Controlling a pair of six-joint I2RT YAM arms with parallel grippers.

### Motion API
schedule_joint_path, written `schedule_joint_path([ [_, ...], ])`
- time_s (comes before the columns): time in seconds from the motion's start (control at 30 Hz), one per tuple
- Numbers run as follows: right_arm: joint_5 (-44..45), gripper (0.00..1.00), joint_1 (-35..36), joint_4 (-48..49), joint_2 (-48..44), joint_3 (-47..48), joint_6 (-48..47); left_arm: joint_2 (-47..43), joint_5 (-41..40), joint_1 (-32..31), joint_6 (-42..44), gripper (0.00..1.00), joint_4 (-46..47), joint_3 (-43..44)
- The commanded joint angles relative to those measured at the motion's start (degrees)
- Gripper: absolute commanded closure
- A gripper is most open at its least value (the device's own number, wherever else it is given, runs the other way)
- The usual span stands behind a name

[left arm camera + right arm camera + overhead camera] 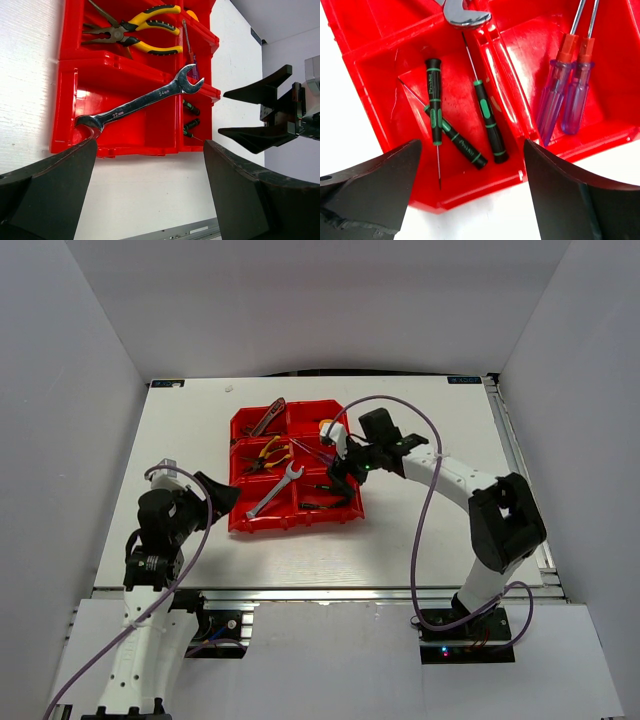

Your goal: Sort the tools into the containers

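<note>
On the tabletop [420, 540] sits a red six-bin block [300, 523]; the right arm [450, 472] hangs its jaws wide and empty over the near right bin, and the left arm [160, 515] holds its jaws wide and empty beside the block. A silver wrench [275, 492] slants across the near left bin; three green-black screwdrivers [489, 122] lie in the near right.

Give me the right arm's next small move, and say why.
Probably lift the right gripper straight up, clear of the glossy red plastic bins. Its jaws stand open with nothing between them, and three slim green-black screwdrivers lie loose on the floor of the near-right compartment below, so that drop looks done.
</note>
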Motion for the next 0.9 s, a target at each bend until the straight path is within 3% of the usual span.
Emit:
schedule_joint_path([
  [0.0,1.19,0.11,-0.29,-3.04,-6.15,2.01,-2.38,-0.16,0.06,0.34,1.62,0.02,-0.70,3.29],
  [0.17,3.13,0.11,-3.01,-11.38,-10.82,6.58,-7.74,0.45,2.61,0.34,2.68,0.02,-0.79,6.90],
  [0.37,-4.14,0.11,-13.89,-11.31,-13.46,10.10,0.50,2.56,5.42,0.34,4.08,0.02,-0.70,11.82],
  [0.5,-7.23,0.10,-17.34,-13.94,-12.23,15.19,4.20,3.35,6.48,0.34,4.52,0.02,-0.35,14.37],
  [0.6,-8.82,0.11,-18.92,-13.43,-13.37,13.98,4.90,3.70,7.01,0.34,4.61,0.02,-0.18,15.78],
  [0.87,3.82,0.10,-19.45,-2.36,-21.28,5.01,14.04,2.57,7.80,0.34,4.52,0.02,-0.18,18.24],
])
